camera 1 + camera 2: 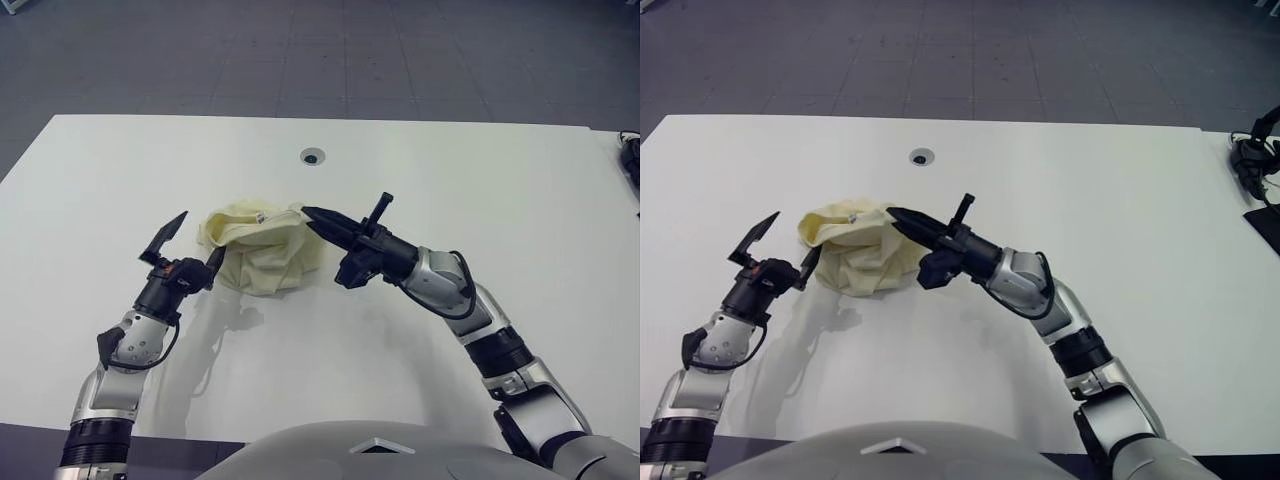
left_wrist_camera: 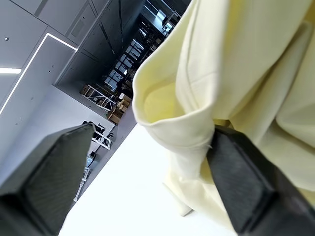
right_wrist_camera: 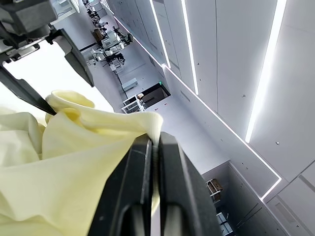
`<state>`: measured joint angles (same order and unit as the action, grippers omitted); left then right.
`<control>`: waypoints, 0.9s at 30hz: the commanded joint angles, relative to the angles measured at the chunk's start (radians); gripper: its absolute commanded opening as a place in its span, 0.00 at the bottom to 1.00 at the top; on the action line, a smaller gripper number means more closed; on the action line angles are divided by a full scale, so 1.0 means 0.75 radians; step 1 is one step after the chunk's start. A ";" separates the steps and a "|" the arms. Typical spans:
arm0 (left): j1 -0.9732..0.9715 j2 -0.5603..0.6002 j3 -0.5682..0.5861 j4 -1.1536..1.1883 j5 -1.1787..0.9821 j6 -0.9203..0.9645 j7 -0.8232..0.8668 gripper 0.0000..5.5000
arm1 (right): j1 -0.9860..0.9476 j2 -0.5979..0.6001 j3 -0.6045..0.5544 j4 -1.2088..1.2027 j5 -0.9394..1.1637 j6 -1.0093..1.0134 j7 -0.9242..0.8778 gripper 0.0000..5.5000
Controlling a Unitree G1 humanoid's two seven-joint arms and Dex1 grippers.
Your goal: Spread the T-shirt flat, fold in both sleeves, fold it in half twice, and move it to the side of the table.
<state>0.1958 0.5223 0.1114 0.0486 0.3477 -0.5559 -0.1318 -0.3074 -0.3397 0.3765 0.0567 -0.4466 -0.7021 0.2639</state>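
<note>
T-shirt (image 1: 262, 250): pale yellow, crumpled in a loose heap near the middle of the white table (image 1: 480, 160), on the near side of a small round hole (image 1: 312, 156) in the tabletop. Not spread, no folds made.

Right gripper (image 1: 308, 213): reaches in from the right and is clenched on a fold at the heap's upper right edge. The right wrist view shows cloth pinched between its two dark fingers (image 3: 130, 182), pressed together.

Left gripper (image 1: 198, 238): at the heap's left side, held well above the table, jaws wide apart, gripping nothing. One fingertip (image 2: 246, 191) touches the cloth beside a hemmed opening; the other stands clear of the shirt.

Dark cabled gear (image 1: 1252, 160) sits at the table's far right edge, well apart from the shirt.
</note>
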 commanded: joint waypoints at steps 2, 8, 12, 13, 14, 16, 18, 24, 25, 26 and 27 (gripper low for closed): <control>0.001 0.001 -0.025 -0.029 -0.013 0.008 -0.014 0.56 | 0.002 0.005 0.010 -0.022 0.009 0.013 0.018 0.00; 0.003 0.015 -0.037 -0.048 -0.024 0.005 -0.037 0.40 | 0.005 0.010 0.020 -0.019 0.007 0.013 0.022 0.00; 0.000 0.018 -0.041 -0.044 -0.026 0.002 -0.045 0.26 | 0.008 0.014 0.029 -0.016 0.002 0.015 0.021 0.00; 0.001 0.019 -0.040 -0.042 -0.027 0.002 -0.045 0.23 | 0.009 0.014 0.029 -0.016 0.002 0.016 0.022 0.00; 0.001 0.020 -0.040 -0.040 -0.027 0.002 -0.046 0.19 | 0.009 0.013 0.030 -0.016 0.002 0.016 0.023 0.00; 0.000 0.022 -0.039 -0.037 -0.028 0.001 -0.048 0.12 | 0.011 0.011 0.030 -0.016 0.001 0.018 0.024 0.00; -0.003 0.025 -0.039 -0.030 -0.023 -0.003 -0.048 0.05 | 0.012 0.012 0.031 -0.016 -0.001 0.021 0.023 0.00; -0.011 0.038 -0.032 -0.028 -0.024 -0.010 -0.050 0.01 | 0.016 0.009 0.026 -0.002 0.000 0.027 0.015 0.00; -0.015 0.043 -0.034 -0.035 -0.029 -0.011 -0.057 0.01 | 0.015 0.006 0.021 0.007 0.004 0.029 0.014 0.00; -0.020 0.052 -0.033 -0.058 -0.047 -0.006 -0.077 0.01 | 0.013 0.000 0.010 0.020 0.015 0.033 0.014 0.00; -0.031 0.071 -0.027 -0.096 -0.069 0.003 -0.105 0.01 | 0.004 -0.011 -0.010 0.038 0.032 0.038 0.013 0.00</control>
<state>0.1940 0.5389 0.0891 0.0220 0.3275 -0.5595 -0.1746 -0.2989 -0.3305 0.3951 0.0624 -0.4444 -0.6839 0.2716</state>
